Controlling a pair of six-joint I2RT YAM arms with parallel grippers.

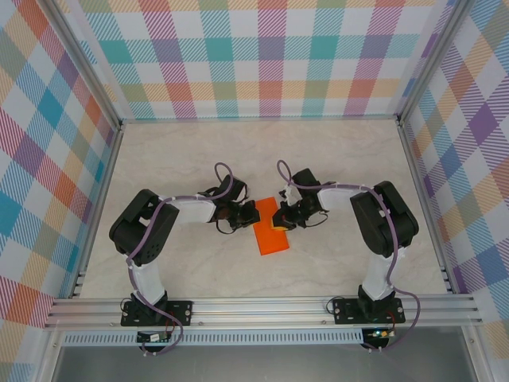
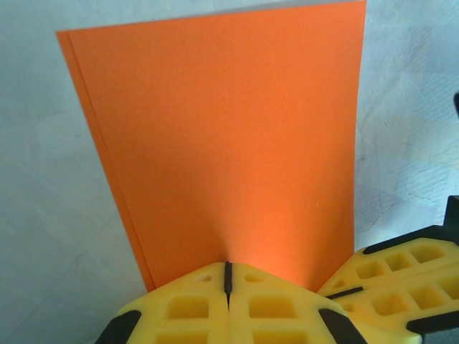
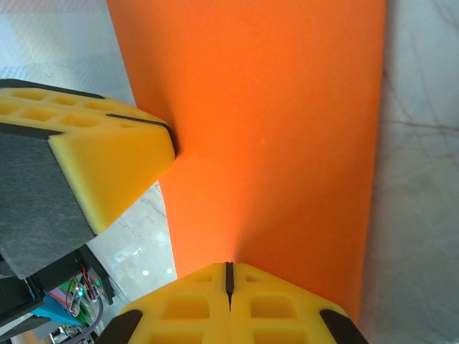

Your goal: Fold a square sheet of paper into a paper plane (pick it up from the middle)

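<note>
The square sheet of paper [image 1: 270,227] is bright orange and lies flat on the table, folded in half into a narrow rectangle; no paper plane shape shows. In the left wrist view the paper [image 2: 229,143] has two layers along its left edge. My left gripper [image 1: 248,215] is shut, and its yellow tip [image 2: 228,269] rests on the paper's left edge. My right gripper [image 1: 282,216] is also shut, its tip [image 3: 229,269] down on the paper [image 3: 272,129] from the other side. Each wrist view catches the other gripper's fingers [image 2: 401,272] [image 3: 107,165] close by.
The pale marbled tabletop [image 1: 318,159] is walled by plaid panels [image 1: 262,56] at the back and sides. An aluminium rail [image 1: 262,306] runs along the near edge, where both arm bases are bolted.
</note>
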